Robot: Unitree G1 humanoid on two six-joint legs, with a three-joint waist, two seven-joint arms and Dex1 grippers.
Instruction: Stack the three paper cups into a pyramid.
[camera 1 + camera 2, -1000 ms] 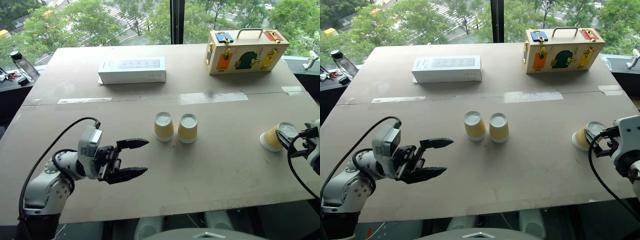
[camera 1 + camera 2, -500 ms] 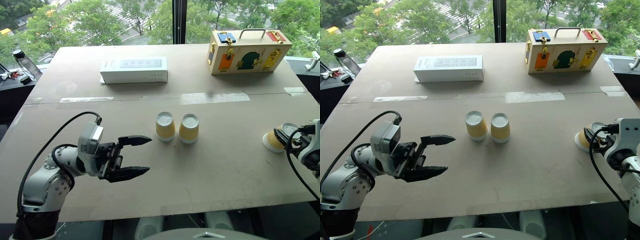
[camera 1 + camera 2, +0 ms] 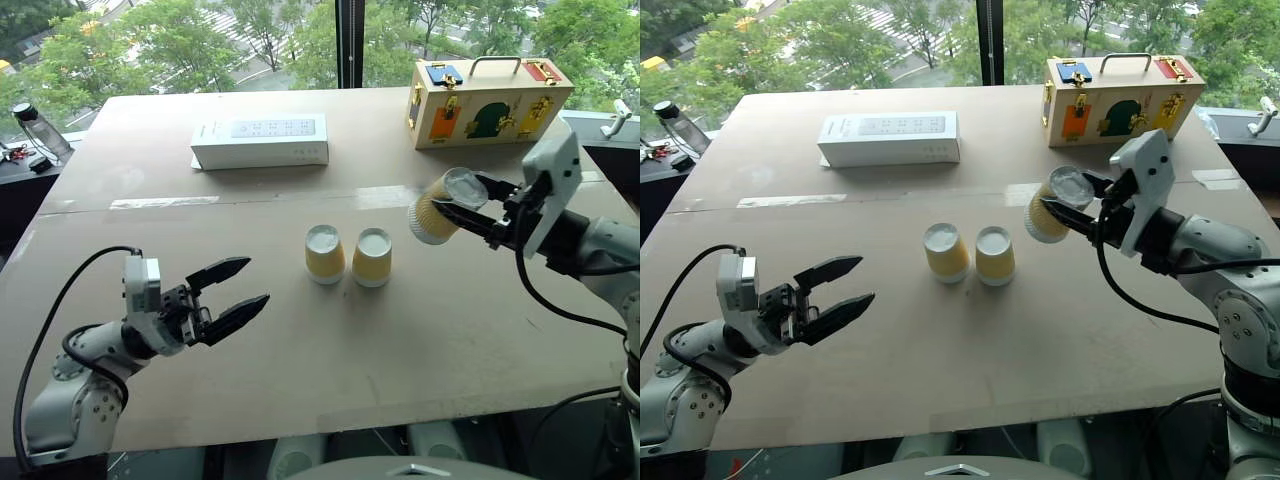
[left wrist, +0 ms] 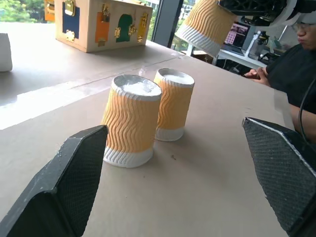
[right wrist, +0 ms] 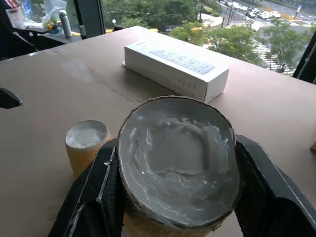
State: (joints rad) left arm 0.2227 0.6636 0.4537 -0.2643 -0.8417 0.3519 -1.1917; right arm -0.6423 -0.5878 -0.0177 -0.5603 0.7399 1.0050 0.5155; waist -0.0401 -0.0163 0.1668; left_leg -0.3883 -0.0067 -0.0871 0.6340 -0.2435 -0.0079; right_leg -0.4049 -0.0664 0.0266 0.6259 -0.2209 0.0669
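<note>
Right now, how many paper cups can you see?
3. Two cups stand upside down side by side mid-table. The third cup is held in the air, tilted, by the right pincer. None seem hidden.

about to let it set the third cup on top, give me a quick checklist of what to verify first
1. Third cup gripped by right gripper: ok, fingers clamp its sides.
2. Two base cups upside down, side by side: ok.
3. Whether the base cups touch: cannot tell.
4. Held cup over the pair: not ok, it hangs to their right.
5. Held cup upright: not ok, it lies tilted on its side.
6. Left gripper away from the pair: ok, open and apart.
</note>
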